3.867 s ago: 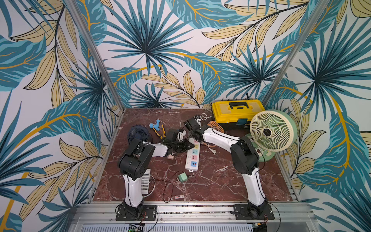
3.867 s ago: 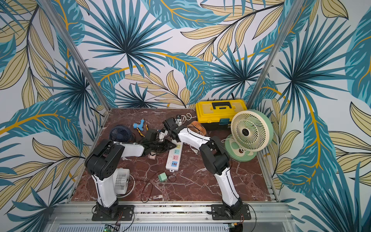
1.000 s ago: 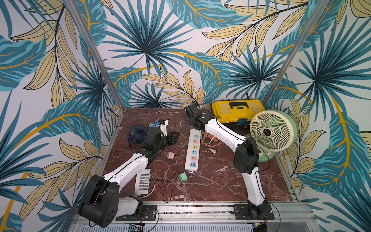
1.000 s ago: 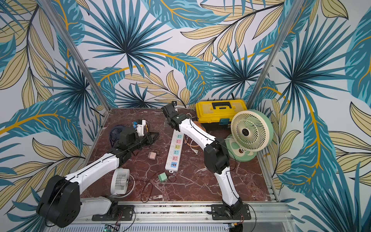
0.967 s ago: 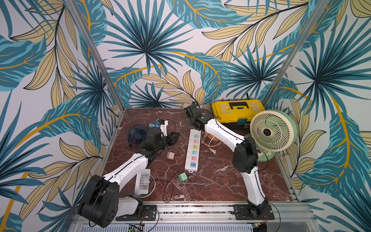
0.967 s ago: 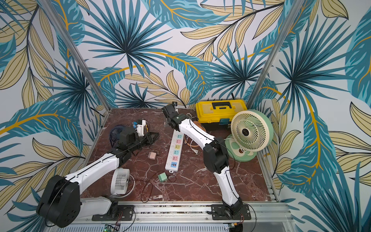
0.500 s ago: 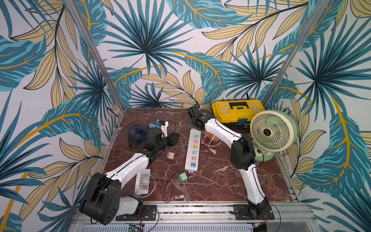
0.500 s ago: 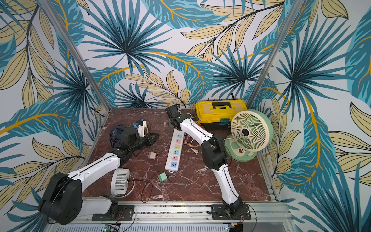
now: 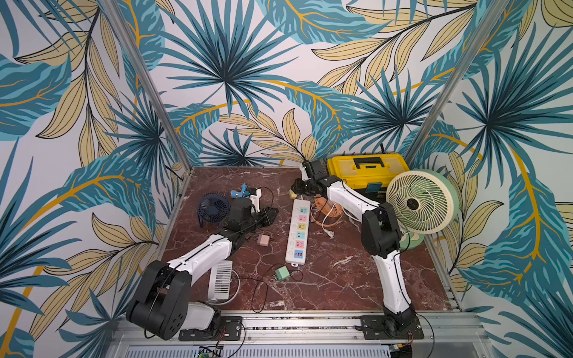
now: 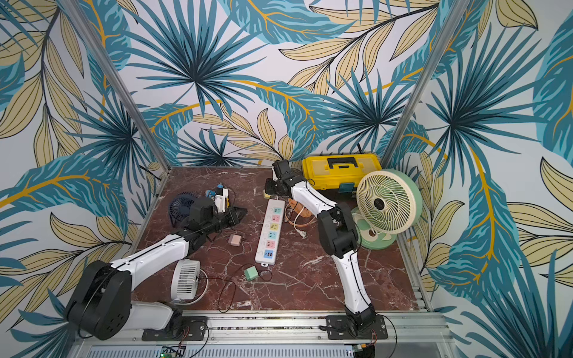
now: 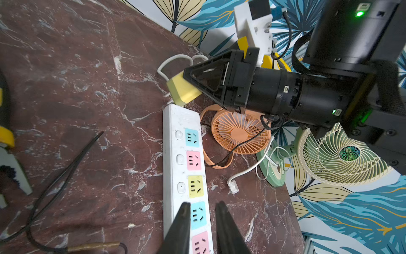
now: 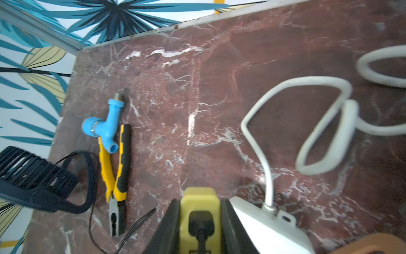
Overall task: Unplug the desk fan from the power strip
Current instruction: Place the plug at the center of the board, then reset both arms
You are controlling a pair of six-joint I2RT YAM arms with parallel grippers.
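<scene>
Grip is the whole matter right now: my right fingers (image 12: 170,231) are clamping narrowly on the yellow plug (image 11: 181,90), one on each flat side. Squeezing its body rather than the thin black lead (image 11: 239,146) is sparing the wire any strain. I am holding the plug just past the far end of the power strip (image 9: 297,231), apart from its face. So I am judging the pulling-out itself as done and only the setting-down as left. The strip is lying flat in the middle of the bench (image 9: 341,279), running from near to far. Its white cord (image 12: 267,176) is looping away at the far end, and every pastel socket I am seeing is standing empty. The lead is seeming to run back to the orange fan (image 11: 239,132) lying just right of the strip, which is why I am taking that one as the desk fan. My left fingers (image 11: 181,226) are hanging just left of the strip and pointing across it, almost shut with only a slim gap and nothing between them. I am reading that as standing by to steady the light strip, since from there one short reach is pinning it down.
</scene>
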